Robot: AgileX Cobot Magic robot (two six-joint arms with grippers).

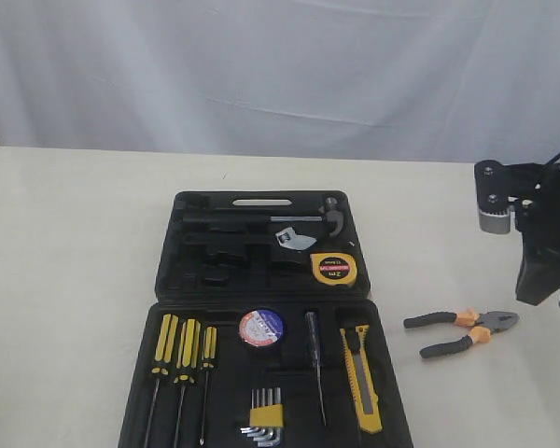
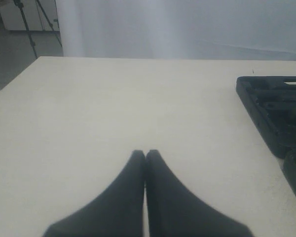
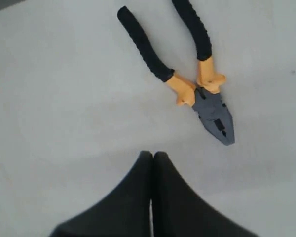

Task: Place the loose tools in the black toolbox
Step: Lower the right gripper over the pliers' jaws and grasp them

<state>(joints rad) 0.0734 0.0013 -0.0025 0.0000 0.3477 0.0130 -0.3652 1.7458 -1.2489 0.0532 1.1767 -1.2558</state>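
Black toolbox (image 1: 173,252) lies open and flat mid-table, slot-handle half far, second half near the camera. Yellow tape measure (image 1: 333,269) sits in the far half, at its right near corner, just beside an adjustable wrench (image 1: 294,240) and below a hammer (image 1: 331,219). Black tape roll (image 1: 261,328) with blue-white label sits in the near half, centre, close to the hinge line. Yellow-black utility knife (image 1: 361,378) lies in the near half along its right side, a thin probe-type driver (image 1: 315,364) next to it. Three yellow-black screwdrivers (image 1: 182,359) fill the left slots, hex key set (image 1: 264,415) at the near edge. Pliers (image 1: 462,332) are the one tool outside: flat on the table (image 1: 65,280) right of the box, well apart from it, black handles spread toward the box, orange collars, grey head pointing away to the right. Right arm (image 1: 541,233) hangs at the right edge of the exterior view, above and beyond the pliers. Right gripper (image 3: 153,155): fingers pressed together, nothing between them, over bare table near the pliers' head, not touching it. Left gripper (image 2: 146,153): fingers also together and empty, over bare table, box corner only at the edge of its wrist view. White curtain (image 1: 261,75) behind.
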